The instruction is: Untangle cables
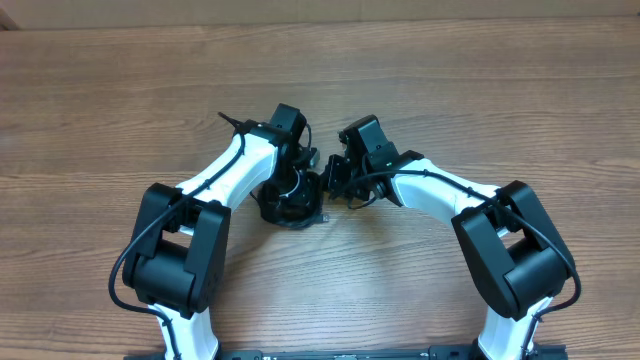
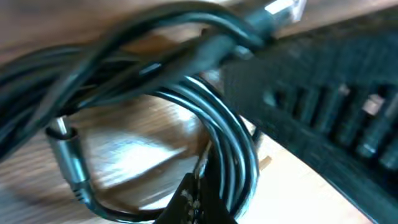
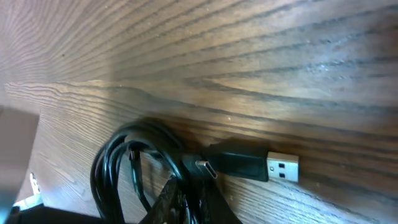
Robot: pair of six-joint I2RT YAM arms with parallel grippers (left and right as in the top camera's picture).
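The cables (image 1: pixel 290 208) are a small black bundle on the wooden table between my two arms. My left gripper (image 1: pixel 300 185) and right gripper (image 1: pixel 332 185) meet over it, tips close together. The left wrist view is blurred. It shows looped black cables (image 2: pixel 230 124) and a silver-tipped plug (image 2: pixel 62 134), with the left gripper (image 2: pixel 202 202) empty at the loop. In the right wrist view a black coil (image 3: pixel 106 168) lies beside a silver USB plug (image 3: pixel 280 168). The right gripper (image 3: pixel 186 202) is shut on strands next to a small oval plug (image 3: pixel 208 169).
Bare wooden table (image 1: pixel 480 90) shows on the near side of the bundle. The right arm's black ribbed gripper body (image 2: pixel 323 118) fills the right of the left wrist view, very close to the left gripper. Both white arms reach in from the near edge.
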